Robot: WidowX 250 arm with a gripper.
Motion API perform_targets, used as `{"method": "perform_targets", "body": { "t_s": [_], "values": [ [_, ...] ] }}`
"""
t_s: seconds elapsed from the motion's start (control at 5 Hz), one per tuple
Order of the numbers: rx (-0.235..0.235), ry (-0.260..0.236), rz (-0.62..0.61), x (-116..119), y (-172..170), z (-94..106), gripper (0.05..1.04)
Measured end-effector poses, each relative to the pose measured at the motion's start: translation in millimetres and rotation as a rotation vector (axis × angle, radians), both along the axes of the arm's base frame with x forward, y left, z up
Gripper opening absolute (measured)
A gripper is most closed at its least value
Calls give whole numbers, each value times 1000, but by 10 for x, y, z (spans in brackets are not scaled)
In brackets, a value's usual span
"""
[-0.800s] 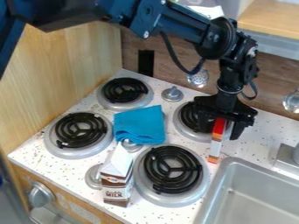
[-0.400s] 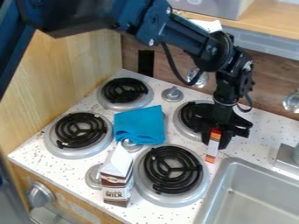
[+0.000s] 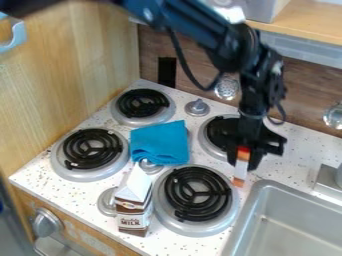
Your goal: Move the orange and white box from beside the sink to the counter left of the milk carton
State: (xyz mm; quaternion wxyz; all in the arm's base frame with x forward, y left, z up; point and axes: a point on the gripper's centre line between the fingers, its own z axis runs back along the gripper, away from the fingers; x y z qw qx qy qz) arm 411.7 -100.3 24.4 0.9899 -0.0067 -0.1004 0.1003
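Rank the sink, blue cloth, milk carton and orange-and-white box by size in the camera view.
1. Sink, partly cut off
2. Blue cloth and milk carton, too alike to rank
3. Orange-and-white box

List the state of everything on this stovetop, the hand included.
Hand: lowered, at the small box's upper end.
Small red, orange and white box: upper part partly hidden by the hand.
Blue cloth: folded.
Milk carton: upright, top closed.
Burner coils: black, not glowing.
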Motion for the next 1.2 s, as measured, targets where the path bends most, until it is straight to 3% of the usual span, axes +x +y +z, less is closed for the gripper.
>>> {"method": "perform_targets", "body": {
  "t_s": [0.2,0.4,0.6,1.0,1.2],
  "values": [
    [-65,-51,61,-208,15,337,411],
    [-161,-117,138,-524,42,671,411],
    [-209,-119,220,-869,109,805,411],
    [-161,-88,342,-1610,456,965,411],
    [-162,-134,447,-1897,808,1215,411]
  ]
}}
